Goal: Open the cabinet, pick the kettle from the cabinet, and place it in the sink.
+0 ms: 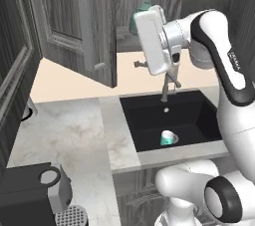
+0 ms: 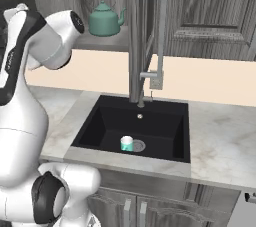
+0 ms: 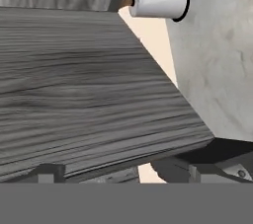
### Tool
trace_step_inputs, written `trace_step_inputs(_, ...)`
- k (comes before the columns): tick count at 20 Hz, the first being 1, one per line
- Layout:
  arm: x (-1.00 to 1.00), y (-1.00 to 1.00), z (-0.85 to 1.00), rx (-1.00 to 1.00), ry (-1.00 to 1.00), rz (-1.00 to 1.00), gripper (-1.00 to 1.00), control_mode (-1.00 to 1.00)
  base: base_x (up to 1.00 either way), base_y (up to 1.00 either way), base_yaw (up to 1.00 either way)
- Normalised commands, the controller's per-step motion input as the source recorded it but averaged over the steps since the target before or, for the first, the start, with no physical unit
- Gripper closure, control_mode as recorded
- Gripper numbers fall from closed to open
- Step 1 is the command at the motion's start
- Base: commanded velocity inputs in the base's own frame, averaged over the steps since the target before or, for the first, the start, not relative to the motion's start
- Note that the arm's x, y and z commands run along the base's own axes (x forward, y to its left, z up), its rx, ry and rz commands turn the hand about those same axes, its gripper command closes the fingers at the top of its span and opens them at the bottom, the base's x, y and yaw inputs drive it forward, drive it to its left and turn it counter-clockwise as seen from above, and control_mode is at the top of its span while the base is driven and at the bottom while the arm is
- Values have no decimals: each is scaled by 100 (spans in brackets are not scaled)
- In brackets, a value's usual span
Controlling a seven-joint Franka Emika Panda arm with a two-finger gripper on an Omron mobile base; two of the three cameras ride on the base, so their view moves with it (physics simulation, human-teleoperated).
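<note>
So far only the first step looks done. The cabinet (image 1: 79, 26) above and behind the sink (image 1: 149, 120) stands with its left door swung wide out over the counter (image 1: 64, 130); the door's pale bar handle faces the room. The right door, just right of the kettle, is open too.

Arm: raised above the sink, hand turned toward an open door. In the hand view the door's wood-grain face lies close under the gripper (image 3: 126, 172). Fingers spread wide, one each side of the frame bottom, nothing between them. Holding nothing.

Kettle (image 2: 105, 18): green, dark handle, upright on the cabinet shelf above and behind the sink, to the left of the faucet (image 2: 150, 46). Untouched, well apart from the hand.

Sink: black basin holds one small teal-and-white cup (image 2: 127, 144) beside the drain. A paper towel roll (image 3: 160, 1) sits on the counter far left of the sink.

Remaining, by my judgement: reach into the cabinet, grasp the kettle, lower it into the sink. Roughly a third complete.
</note>
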Motion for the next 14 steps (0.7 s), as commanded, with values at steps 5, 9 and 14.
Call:
trace_step_inputs(5,50,27,-9,8,11,27,-100,-100,0,0,0)
trace_step_inputs(9,45,33,-9,6,11,27,-100,-100,0,0,0)
trace_step_inputs(14,30,45,-5,2,8,29,-100,-100,0,0,0)
